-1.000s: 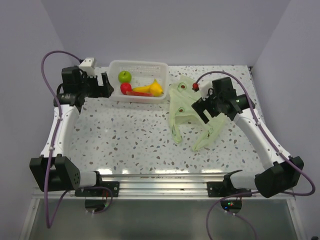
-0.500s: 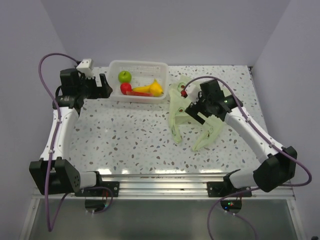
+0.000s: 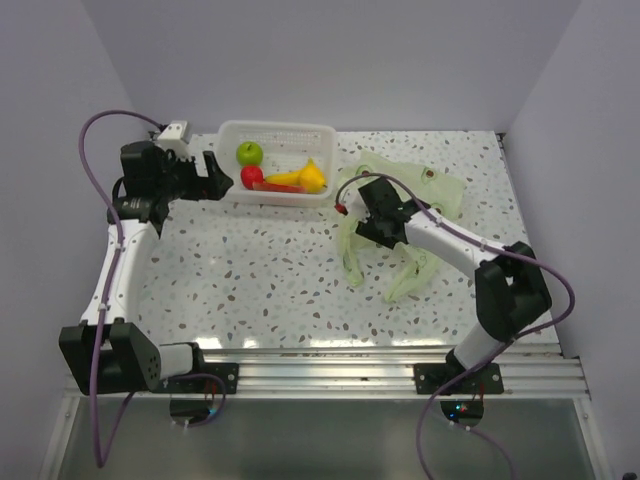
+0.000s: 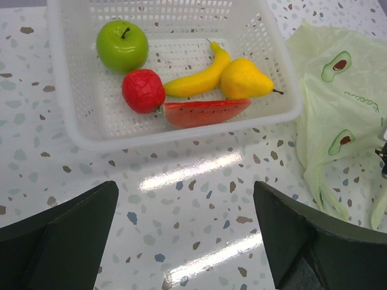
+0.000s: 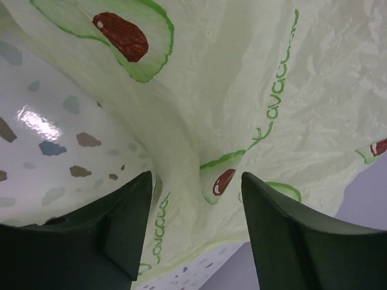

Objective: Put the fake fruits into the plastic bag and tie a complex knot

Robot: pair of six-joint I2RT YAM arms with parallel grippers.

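1. At the left tool [image 3: 213, 172]: hardly any shift since a second ago. Jaws wide apart, nothing between them. Parked just beside the left end of the white basket [image 3: 278, 128], forearm running up the left side of the desk [image 3: 250, 270], aimed across at the basket.
2. In the basket: all the fake fruits [image 4: 245, 80] untouched, namely apple, red round one, banana, pear and melon slice. None bagged, so loading not yet begun.
3. Right of the basket: plastic bag [image 3: 432, 186] flat and crumpled on the desk, handles trailing toward the near edge, mouth unopened. More of its far right part uncovered than a second ago.
4. At the right tool [image 5: 196, 178]: swung leftward across the bag, from its right side to its left part near the basket. Jaws narrower than before yet apart, a ridge of film between them, not visibly pinched. Probably going for a first grip to open the bag. Arm stretched low and diagonal over the bag, tool close against the film.
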